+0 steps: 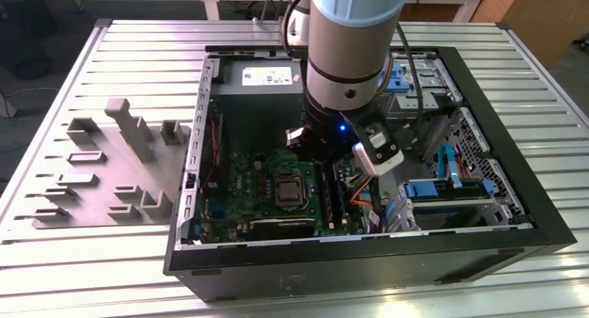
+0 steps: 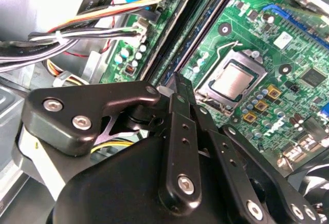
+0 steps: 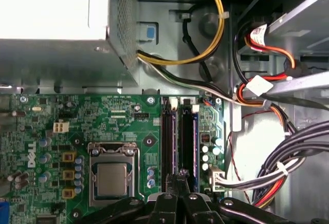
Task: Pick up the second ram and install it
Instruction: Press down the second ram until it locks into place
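Inside the open computer case (image 1: pixel 198 194), which lies on the slatted metal desk (image 1: pixel 74 263), the arm (image 1: pixel 350 49) reaches straight down over the green motherboard (image 1: pixel 258 187); its pincer (image 3: pixel 180 183) hangs just above the memory slots (image 3: pixel 180 142), beside the processor socket (image 3: pixel 112 175); in both wrist views the black fingers (image 2: pixel 180 106) stand pressed together with no gap, clenched on nothing that I can see. The second ram (image 3: pixel 195 147) appears to sit already in the slots, a long narrow dark-and-blue stick running beneath the fingertips toward the power-supply box (image 1: pixel 262 76); the pincer's tip is directly over its middle, close to touching, though contact I cannot tell. In the second wrist view the same stick (image 2: pixel 205 34) stretches out past the fingertips, parallel to a neighbouring slot. Bundled wires (image 3: pixel 288 157) crowd the case's drive-bay side, near the blue brackets (image 1: pixel 432 190); a grey holder (image 1: pixel 110 173) with upright posts rests on the desk by the case's left wall, at the exterior view's left.
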